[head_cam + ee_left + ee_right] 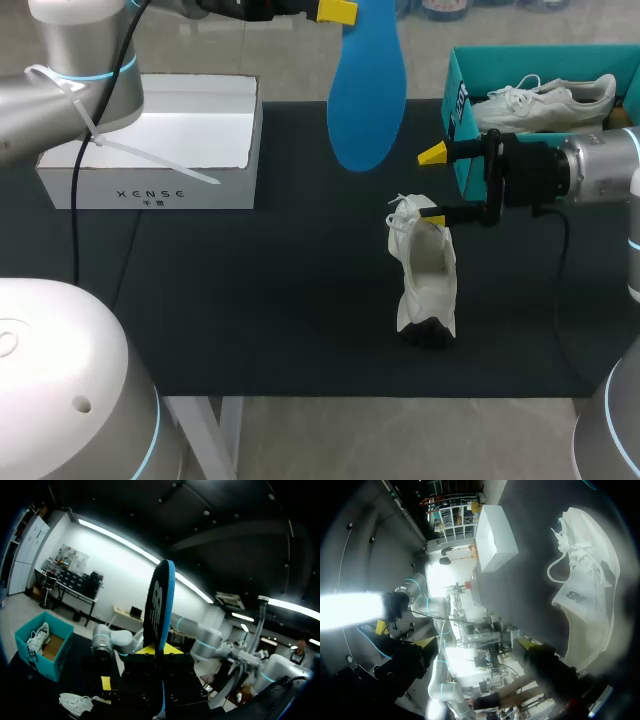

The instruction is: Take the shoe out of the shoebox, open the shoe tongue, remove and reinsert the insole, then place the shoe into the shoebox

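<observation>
Black matting covers the table (200,300), on which all items of the task rest or over which they hang. At the far left corner lies a white box (150,190), open at the top. At the far right stands a teal shoebox (458,110), also open, with a second white shoe (545,100) lying inside it.

Above the middle of the far edge, a blue insole (365,90) hangs clear of the mat, its broad end pointing down. The left gripper (161,651) is closed on it. The left wrist view shows the insole edge-on, with a yellow tip against each face.

Nearer the front, just beside the teal shoebox, a white shoe (428,275) sits sole down on a dark support with its laces toward the far edge and its mouth open.

The right gripper (432,186) comes in level from the right with its fingers spread wide. One yellow tip is free in the air, and the other lies at the upper rim of the white shoe. Nothing is clamped between them.
</observation>
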You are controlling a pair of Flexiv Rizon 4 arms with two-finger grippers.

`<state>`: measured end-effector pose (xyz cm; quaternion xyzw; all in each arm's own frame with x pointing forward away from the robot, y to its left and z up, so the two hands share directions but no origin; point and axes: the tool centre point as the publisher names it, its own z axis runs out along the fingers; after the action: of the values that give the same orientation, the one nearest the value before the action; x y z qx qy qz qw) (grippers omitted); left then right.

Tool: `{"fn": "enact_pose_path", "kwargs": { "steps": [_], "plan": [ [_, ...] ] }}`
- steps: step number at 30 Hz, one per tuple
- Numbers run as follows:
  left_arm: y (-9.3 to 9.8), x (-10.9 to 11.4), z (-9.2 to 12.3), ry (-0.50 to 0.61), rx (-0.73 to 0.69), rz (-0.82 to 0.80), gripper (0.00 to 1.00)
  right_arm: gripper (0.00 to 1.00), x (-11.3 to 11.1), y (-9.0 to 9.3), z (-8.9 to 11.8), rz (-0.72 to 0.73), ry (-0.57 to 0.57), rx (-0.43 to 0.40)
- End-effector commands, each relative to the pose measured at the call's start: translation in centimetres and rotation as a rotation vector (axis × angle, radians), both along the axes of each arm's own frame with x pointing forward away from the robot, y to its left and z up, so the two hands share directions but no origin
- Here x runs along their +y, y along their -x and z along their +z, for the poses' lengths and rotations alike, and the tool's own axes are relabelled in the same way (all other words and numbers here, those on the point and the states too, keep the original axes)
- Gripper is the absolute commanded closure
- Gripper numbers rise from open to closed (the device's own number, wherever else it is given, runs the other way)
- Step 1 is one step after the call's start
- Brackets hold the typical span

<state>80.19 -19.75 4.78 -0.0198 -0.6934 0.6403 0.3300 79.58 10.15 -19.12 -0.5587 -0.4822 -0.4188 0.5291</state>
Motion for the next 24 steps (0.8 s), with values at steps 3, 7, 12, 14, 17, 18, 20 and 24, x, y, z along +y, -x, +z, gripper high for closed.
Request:
{"fn": "enact_pose_path", "kwargs": {
  "steps": [3,7,12,14,17,18,20,24],
  "plan": [
    [2.0,-3.8,0.6,0.015,-0.242,0.068,1.00,0.00,0.1,0.1,0.0,-0.004,0.001,0.000],
    [4.5,-5.3,1.1,0.036,-0.417,0.162,1.00,0.00,0.1,0.1,0.0,-0.004,0.001,0.000],
    [8.0,-5.8,1.1,0.024,-0.679,0.264,1.00,0.00,0.1,0.1,0.0,-0.004,0.001,0.000],
    [9.3,-5.9,0.5,0.000,-0.803,0.288,1.00,0.00,0.1,0.1,0.0,-0.004,0.001,0.000],
    [10.6,-5.8,-1.0,-0.023,-0.909,0.297,1.00,0.00,0.1,0.1,0.0,-0.004,0.001,0.000],
    [10.7,-5.8,-1.5,-0.032,-0.929,0.307,1.00,0.00,0.1,0.1,0.0,-0.004,0.001,0.000],
    [10.6,-5.6,-2.5,-0.087,-0.901,0.341,1.00,0.00,0.1,0.1,0.0,-0.004,0.001,0.000],
    [10.6,-5.6,-2.5,-0.087,-0.901,0.341,1.00,0.00,0.1,0.1,0.0,-0.004,0.001,0.000]
  ]
}}
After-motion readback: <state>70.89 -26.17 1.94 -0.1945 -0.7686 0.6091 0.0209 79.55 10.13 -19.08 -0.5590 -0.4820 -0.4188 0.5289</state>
